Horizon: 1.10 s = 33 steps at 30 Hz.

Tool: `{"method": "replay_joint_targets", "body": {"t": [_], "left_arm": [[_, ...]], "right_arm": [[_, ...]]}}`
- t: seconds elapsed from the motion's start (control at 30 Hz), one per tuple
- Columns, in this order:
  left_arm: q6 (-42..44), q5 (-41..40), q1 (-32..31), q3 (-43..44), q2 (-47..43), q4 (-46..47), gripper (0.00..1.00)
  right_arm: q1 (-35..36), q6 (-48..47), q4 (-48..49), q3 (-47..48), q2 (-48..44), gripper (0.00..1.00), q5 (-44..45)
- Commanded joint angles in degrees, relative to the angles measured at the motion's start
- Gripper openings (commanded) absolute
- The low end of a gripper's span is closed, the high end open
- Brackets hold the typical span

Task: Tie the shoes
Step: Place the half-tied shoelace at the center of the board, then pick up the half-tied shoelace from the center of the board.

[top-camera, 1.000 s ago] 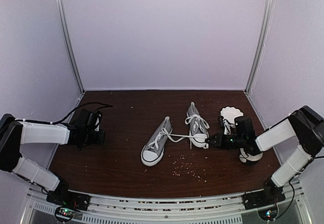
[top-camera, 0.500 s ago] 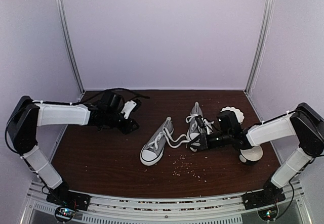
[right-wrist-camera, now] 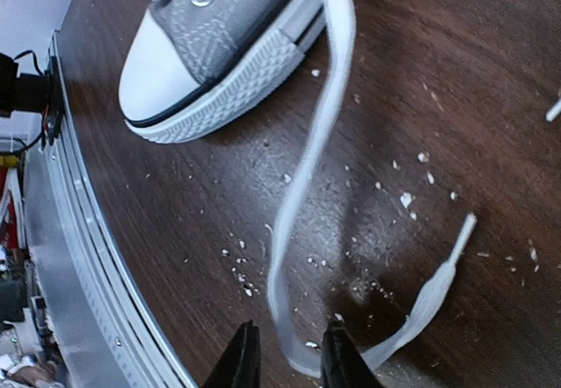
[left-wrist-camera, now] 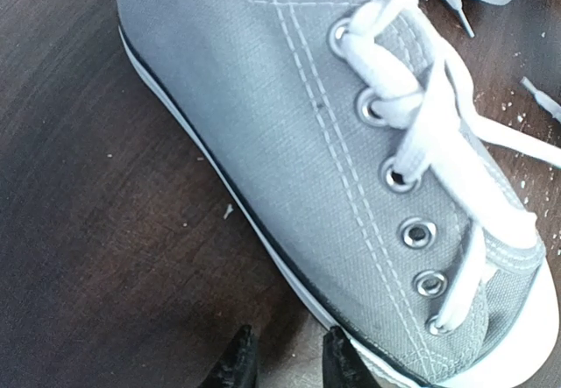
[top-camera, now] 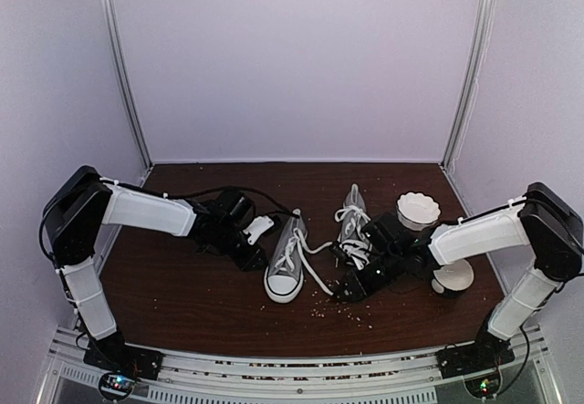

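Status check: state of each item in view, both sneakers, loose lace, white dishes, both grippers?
Near grey canvas sneaker: upright on its sole, untied.
Far grey canvas sneaker: laces tied in a bow.
Long white lace: slack on the table, trailing from the near sneaker.
Left gripper: open, empty, beside the near sneaker.
Right gripper: open, lace lying between its fingers, not pinched.
Fluted white dish: upright.
Second white dish: partly hidden, state unclear.

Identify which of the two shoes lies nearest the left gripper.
The left-hand shoe, its toe cap pointing toward the near edge; the left gripper sits beside its sole, while the other shoe lies farther right.
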Motion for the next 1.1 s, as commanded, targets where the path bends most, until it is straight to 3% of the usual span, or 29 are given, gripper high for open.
{"method": "replay_joint_targets", "body": {"t": [0.0,0.1,0.2,0.37,0.53,0.67,0.77,0.93,1.07], "left_arm": [[0.2,0.6,-0.1,0.0,-1.0,0.2,0.27],[0.4,0.1,-0.1,-0.2,-2.3,0.0,0.27],[0.0,-2.1,-0.1,-0.4,-4.8,-0.8,0.29],[-1.6,-12.1,-0.1,-4.5,-15.1,3.6,0.43],[-1.4,-23.5,-0.1,-14.3,-32.3,19.5,0.68],[-1.7,-29.2,0.0,-22.6,-40.7,36.5,0.97],[-1.3,-30.4,0.0,-24.6,-42.2,41.1,0.98],[0.2,-30.0,0.0,-20.3,-38.6,33.7,0.98],[0.5,-30.0,0.0,-20.2,-37.1,34.4,0.98]], "right_arm": [[0.6,-5.3,-14.2,6.3,-0.6,0.29,7.4],[0.6,-7.6,-20.0,12.6,-1.6,0.36,11.1],[0.6,-9.9,-26.1,21.3,-0.1,0.36,19.8],[0.2,-13.6,-33.7,34.3,9.1,0.38,34.3],[-0.8,-16.6,-38.2,44.5,19.6,0.39,37.4],[-2.1,-18.0,-42.0,51.3,26.8,0.40,38.4],[-2.8,-18.8,-44.7,54.0,29.9,0.41,38.7],[-2.8,-20.3,-45.9,54.9,32.3,0.41,37.7],[-2.8,-21.4,-47.0,56.9,34.7,0.40,38.9]]}}
